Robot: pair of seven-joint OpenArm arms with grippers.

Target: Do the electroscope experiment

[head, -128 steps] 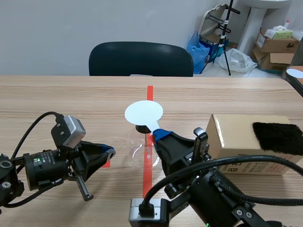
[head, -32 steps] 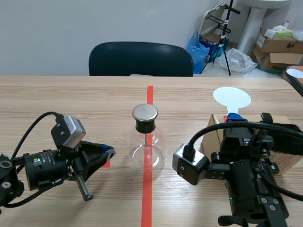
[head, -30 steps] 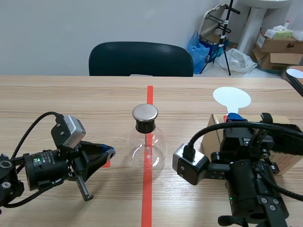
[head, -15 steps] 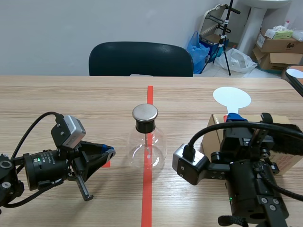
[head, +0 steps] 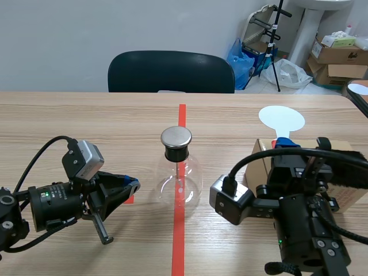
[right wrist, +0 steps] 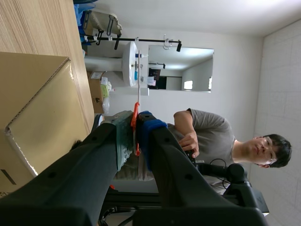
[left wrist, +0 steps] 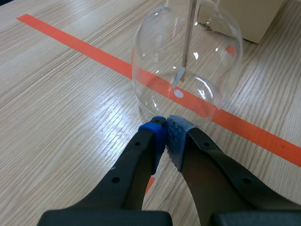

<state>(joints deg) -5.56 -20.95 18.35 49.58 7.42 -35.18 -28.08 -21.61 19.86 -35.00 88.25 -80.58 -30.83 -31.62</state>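
Note:
The electroscope, a round glass flask [head: 180, 179] with a metal cap [head: 176, 137], stands on the red tape line at mid-table. My left gripper [head: 132, 184] hovers low over the table to its left, shut on nothing. In the left wrist view the flask [left wrist: 188, 61] stands just ahead of my shut left gripper [left wrist: 165, 123], with its rod and foil leaf [left wrist: 181, 75] inside. My right gripper [head: 286, 143] points level over the cardboard box [head: 261, 167], shut on the handle of a white disc paddle [head: 281, 119]. In the right wrist view my right gripper [right wrist: 134, 118] pinches the paddle [right wrist: 137, 126], seen edge-on.
A black fur cloth [head: 339, 167] lies on the cardboard box [right wrist: 37, 108] at the right. A dark chair [head: 171, 72] stands across the table. Boxes and bags sit on the floor at the back right. A person [right wrist: 207, 136] shows in the right wrist view.
Since 4.3 s ago my right arm has carried the white disc from above the flask's cap over to the box at the right. Nothing has moved in the last second.

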